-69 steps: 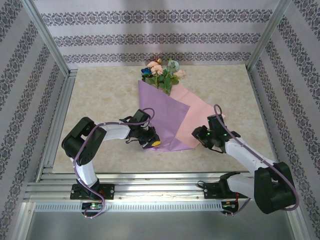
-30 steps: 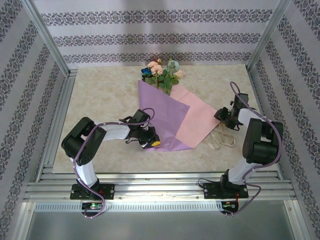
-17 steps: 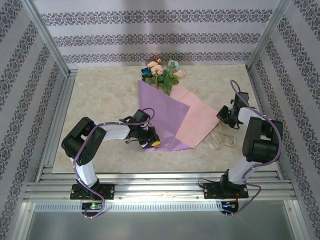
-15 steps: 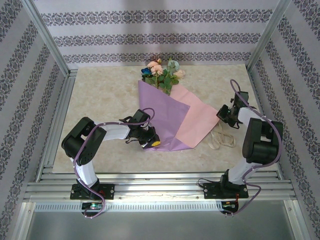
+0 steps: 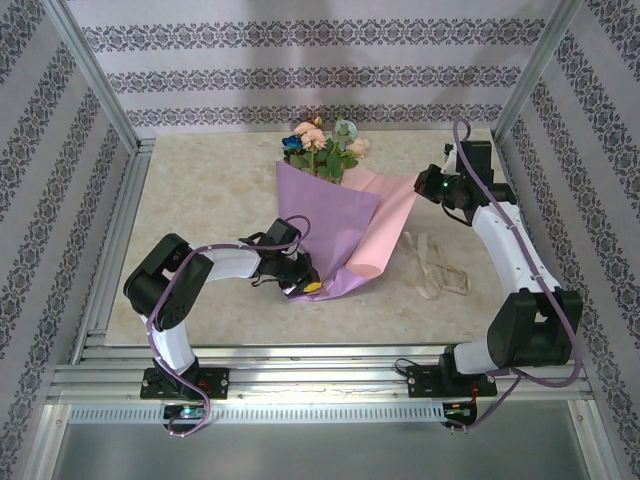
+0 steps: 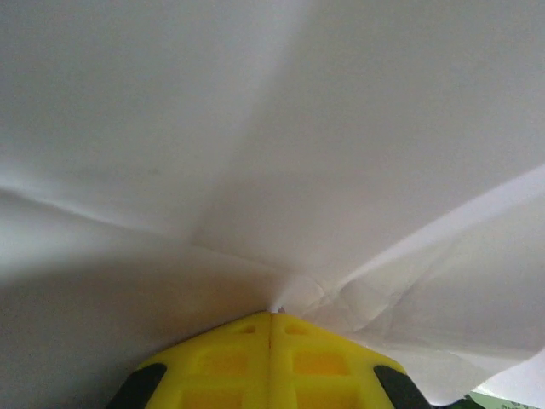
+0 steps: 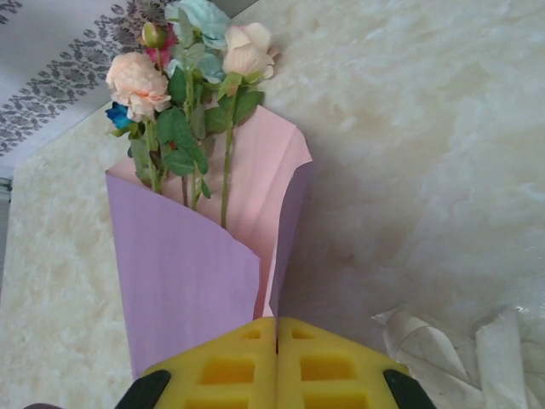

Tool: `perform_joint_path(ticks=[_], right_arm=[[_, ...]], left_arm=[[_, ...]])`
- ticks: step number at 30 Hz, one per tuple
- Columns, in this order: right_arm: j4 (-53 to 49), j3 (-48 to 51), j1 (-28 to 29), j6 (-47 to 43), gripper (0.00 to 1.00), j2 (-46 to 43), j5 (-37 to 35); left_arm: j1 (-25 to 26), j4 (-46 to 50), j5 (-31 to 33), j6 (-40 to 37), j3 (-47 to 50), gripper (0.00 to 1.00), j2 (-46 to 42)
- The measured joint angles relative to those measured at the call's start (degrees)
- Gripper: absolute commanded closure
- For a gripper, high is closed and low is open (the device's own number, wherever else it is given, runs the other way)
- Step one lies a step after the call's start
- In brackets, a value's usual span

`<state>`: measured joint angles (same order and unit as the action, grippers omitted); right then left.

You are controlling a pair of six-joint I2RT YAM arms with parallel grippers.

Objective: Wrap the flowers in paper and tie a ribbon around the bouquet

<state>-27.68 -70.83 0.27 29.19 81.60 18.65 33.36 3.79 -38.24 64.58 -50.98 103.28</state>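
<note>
Marble table [image 5: 200, 190], one paper [image 5: 330, 230], one ribbon [image 5: 432, 265]

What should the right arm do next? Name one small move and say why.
Probably swing the right gripper leftward over the stems. It is shut on the pink flap of the paper, which stands curled up beside the flowers, while the left gripper pins the near tip; the cone is not yet closed.

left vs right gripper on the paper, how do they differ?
The left gripper pinches the paper at its near lilac tip, low on the table; the right gripper holds the pink corner up near the flowers. The left arm is folded in; the right arm reaches far out. Both are shut on the paper.
</note>
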Motion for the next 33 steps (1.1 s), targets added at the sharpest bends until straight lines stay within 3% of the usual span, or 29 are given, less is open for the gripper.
perform_joint_path(ticks=[4,11,24,25,29,33], right_arm=[[-2.58,0.35,-1.4,-0.04,1.0,-0.26,-0.11],[-4.11,2.21,-6.25,-1.16,1.0,-0.87,0.72],[-4.31,7.91,-7.34,-2.58,1.0,-0.85,2.78],[-4.28,8.26,-7.58,-2.64,0.97,-0.85,2.89],[-4.24,10.14,-7.67,-3.08,0.66,-0.9,3.76],[-5.22,14.93,-7.65,-2.34,0.55,-3.32,4.13]], left_arm=[[0.0,4.9,2.64,-0.57,-1.36,0.83,-2.29],[0.44,7.54,0.7,-0.52,-3.85,0.82,-4.52],[4.7,5.77,-1.01,1.81,-8.07,0.83,3.56],[4.96,5.49,-1.01,1.79,-8.17,0.83,3.78],[5.16,3.91,-1.97,1.49,-7.76,0.85,5.51],[5.18,2.6,-2.1,0.7,-7.19,0.86,5.64]])
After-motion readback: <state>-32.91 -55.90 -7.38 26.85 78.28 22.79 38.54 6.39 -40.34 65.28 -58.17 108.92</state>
